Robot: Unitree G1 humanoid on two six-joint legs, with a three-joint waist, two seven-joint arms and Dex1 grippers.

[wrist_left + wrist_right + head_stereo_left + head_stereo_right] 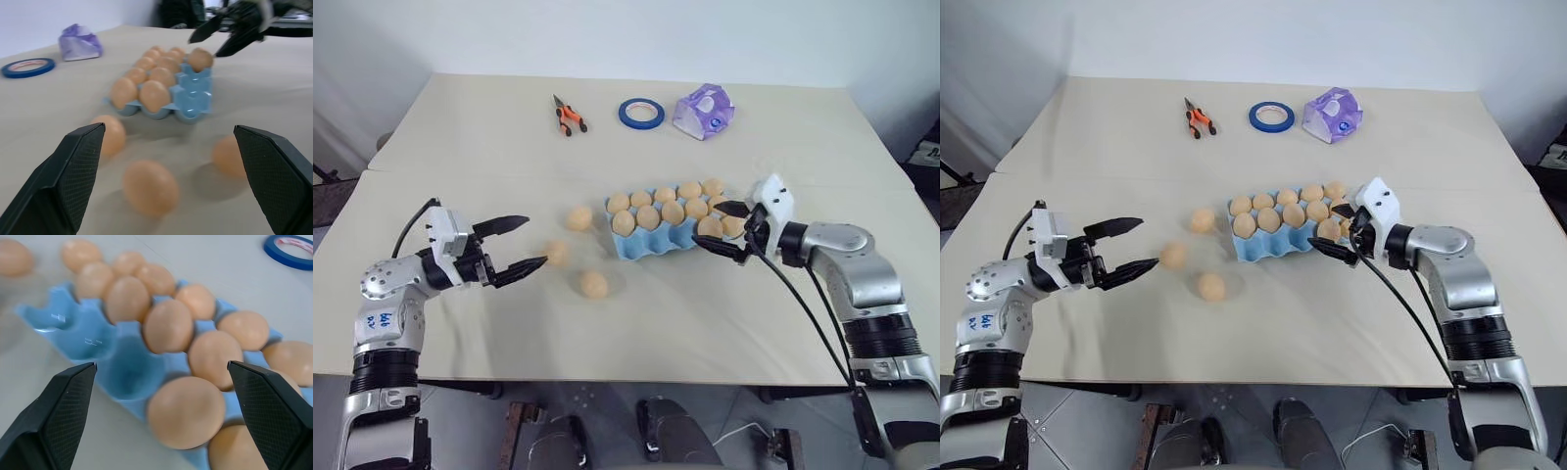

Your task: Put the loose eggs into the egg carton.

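Three loose eggs (578, 218) scattered left of the egg carton (658, 242), left gripper (519, 243) spread apart beside them, right gripper (724, 227) held apart, empty, at carton's right end

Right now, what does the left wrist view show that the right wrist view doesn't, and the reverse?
Left wrist view alone: three loose pale orange eggs on the beige table, the purple-and-white plastic packet, and the open right gripper beside the carton. Right wrist view alone: the empty front-row cells, seen close. Both: the light blue moulded egg carton, its eggs, and the blue tape roll.
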